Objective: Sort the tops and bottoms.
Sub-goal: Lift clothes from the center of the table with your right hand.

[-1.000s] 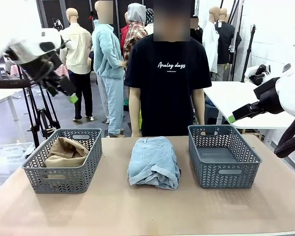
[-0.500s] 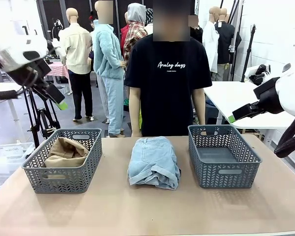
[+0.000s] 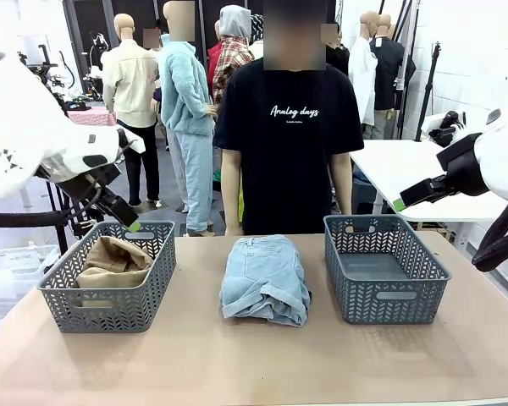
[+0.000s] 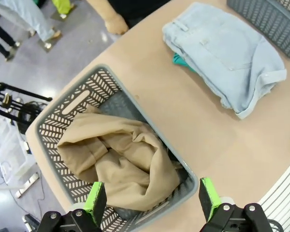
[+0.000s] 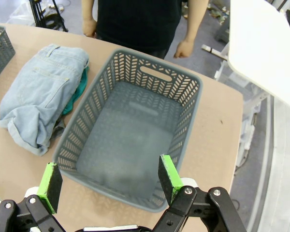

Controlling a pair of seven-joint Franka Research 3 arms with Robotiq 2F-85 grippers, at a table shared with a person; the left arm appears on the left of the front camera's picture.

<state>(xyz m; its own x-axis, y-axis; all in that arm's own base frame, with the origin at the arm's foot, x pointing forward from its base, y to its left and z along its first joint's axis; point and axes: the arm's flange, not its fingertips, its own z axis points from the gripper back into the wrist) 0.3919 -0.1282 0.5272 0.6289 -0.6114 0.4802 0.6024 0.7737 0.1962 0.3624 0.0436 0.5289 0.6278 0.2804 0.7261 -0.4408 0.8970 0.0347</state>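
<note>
Denim shorts [image 3: 265,279]: folded with rolled cuffs, lying on the middle of the table [image 3: 237,364] between the two baskets and touching neither
Teal-green tee [image 5: 78,91]: lies under the denim shorts, with narrow strips showing past their edges
Tan khaki top [image 3: 110,260]: crumpled inside the left basket [image 3: 110,309]
Left gripper [image 4: 152,197]: jaws spread wide with nothing between the green pads; it hangs over the left basket, so the tan khaki top is right below it and the denim shorts are well apart toward the table's middle
Right gripper [image 5: 109,181]: jaws spread wide and holding nothing; it is raised over the right basket [image 3: 388,306], whose grey floor lies between the fingers in the wrist view, with the denim shorts off to one side beyond that basket's wall
Person [image 3: 288,144]: stands at the table's far edge behind the denim shorts, in a black tee, arms hanging down
</note>
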